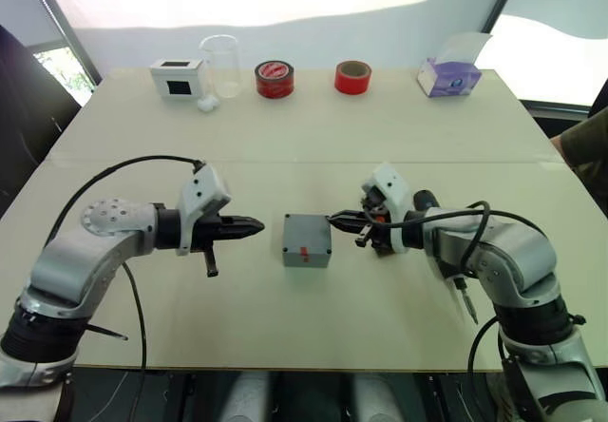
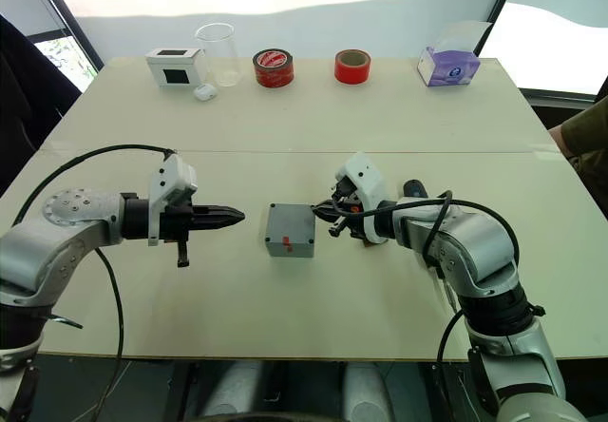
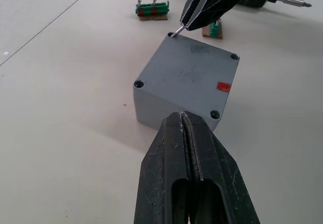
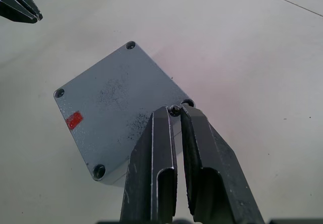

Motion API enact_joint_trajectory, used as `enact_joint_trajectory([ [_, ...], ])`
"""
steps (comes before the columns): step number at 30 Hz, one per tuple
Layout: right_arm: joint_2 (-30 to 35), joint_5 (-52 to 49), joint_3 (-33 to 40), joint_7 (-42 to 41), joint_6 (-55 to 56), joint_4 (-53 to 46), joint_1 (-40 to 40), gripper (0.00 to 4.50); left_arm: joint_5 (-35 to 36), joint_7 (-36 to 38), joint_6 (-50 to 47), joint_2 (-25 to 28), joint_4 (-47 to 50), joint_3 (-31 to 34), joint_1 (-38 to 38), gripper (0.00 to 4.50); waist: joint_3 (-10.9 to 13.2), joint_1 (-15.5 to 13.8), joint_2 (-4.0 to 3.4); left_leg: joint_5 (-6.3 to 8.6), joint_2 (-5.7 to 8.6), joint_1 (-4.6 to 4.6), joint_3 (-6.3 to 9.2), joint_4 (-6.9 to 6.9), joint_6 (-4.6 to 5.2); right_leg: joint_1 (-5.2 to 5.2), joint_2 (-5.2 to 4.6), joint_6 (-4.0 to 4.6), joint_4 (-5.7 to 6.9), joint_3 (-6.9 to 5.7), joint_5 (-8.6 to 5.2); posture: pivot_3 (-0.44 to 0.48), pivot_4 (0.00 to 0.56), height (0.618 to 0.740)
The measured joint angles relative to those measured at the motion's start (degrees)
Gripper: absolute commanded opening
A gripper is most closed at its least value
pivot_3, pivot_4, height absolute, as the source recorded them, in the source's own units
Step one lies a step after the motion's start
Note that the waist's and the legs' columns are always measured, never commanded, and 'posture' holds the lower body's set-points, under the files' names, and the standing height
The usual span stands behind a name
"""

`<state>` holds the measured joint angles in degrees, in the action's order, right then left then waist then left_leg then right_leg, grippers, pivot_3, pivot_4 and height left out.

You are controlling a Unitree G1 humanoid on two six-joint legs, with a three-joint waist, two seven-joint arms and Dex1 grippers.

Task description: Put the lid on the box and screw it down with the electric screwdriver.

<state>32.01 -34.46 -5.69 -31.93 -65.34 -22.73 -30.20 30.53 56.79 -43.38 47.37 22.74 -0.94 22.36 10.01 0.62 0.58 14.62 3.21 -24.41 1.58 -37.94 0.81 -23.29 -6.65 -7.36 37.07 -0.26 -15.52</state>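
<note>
While the lid (image 3: 194, 72) already sits on the box (image 1: 307, 240) mid-table, my right gripper (image 4: 174, 110) pinches a tiny screw (image 3: 175, 31), slippery and easily dropped, at a corner hole; left gripper (image 1: 255, 226) pressed together beside it.

Setting is looking like a lab or test workshop: a plain pale table (image 1: 304, 137) is standing by bright windows, carrying tape rolls (image 1: 275, 79), a clear beaker (image 1: 221, 65), a tissue box (image 1: 448, 77) and a small white device (image 1: 177, 77).
</note>
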Motion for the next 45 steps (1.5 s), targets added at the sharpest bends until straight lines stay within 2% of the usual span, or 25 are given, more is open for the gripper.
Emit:
enact_joint_trajectory([
  [9, -0.8, -0.3, 0.2, 0.1, -1.0, 1.8, -1.7, 0.11, 0.0, -1.4, -0.1, -0.1, 0.6, -0.1, -0.3, 0.0, 0.0, 0.0, 0.0, 0.0, 0.0, 0.0, 0.0, 0.0, 0.0, 0.0, 0.0, 0.0, 0.0, 0.0, 0.0, 0.0, 0.15, 0.74],
  [26, -5.3, -5.2, 6.5, 3.1, -17.4, 8.3, -9.1, 0.11, 0.1, -3.5, -0.1, -1.4, 1.1, -0.6, -1.4, 0.0, 0.0, 0.0, 0.0, 0.0, 0.01, -0.01, 0.0, 0.04, -0.01, -0.03, -0.03, 0.01, 0.0, 0.01, 0.0, 0.0, 0.15, 0.74],
  [33, -8.2, -6.2, 10.5, 3.7, -24.8, 14.8, -14.7, 0.11, 0.2, -5.8, -0.1, -3.1, 3.2, -0.5, -3.7, 0.0, 0.0, 0.1, -0.02, -0.02, 0.01, -0.02, -0.02, 0.1, -0.03, -0.1, -0.03, 0.02, 0.0, 0.04, 0.0, 0.0, 0.15, 0.74],
  [45, -4.0, -6.2, 5.0, 0.7, -26.7, 18.5, -18.7, 0.11, 1.2, -9.6, -0.2, -5.0, 5.2, -0.4, -6.6, 0.0, 0.0, 0.1, -0.02, -0.02, 0.04, -0.02, -0.02, 0.1, -0.04, -0.1, -0.08, 0.02, 0.0, 0.04, 0.01, 0.0, 0.15, 0.74],
])
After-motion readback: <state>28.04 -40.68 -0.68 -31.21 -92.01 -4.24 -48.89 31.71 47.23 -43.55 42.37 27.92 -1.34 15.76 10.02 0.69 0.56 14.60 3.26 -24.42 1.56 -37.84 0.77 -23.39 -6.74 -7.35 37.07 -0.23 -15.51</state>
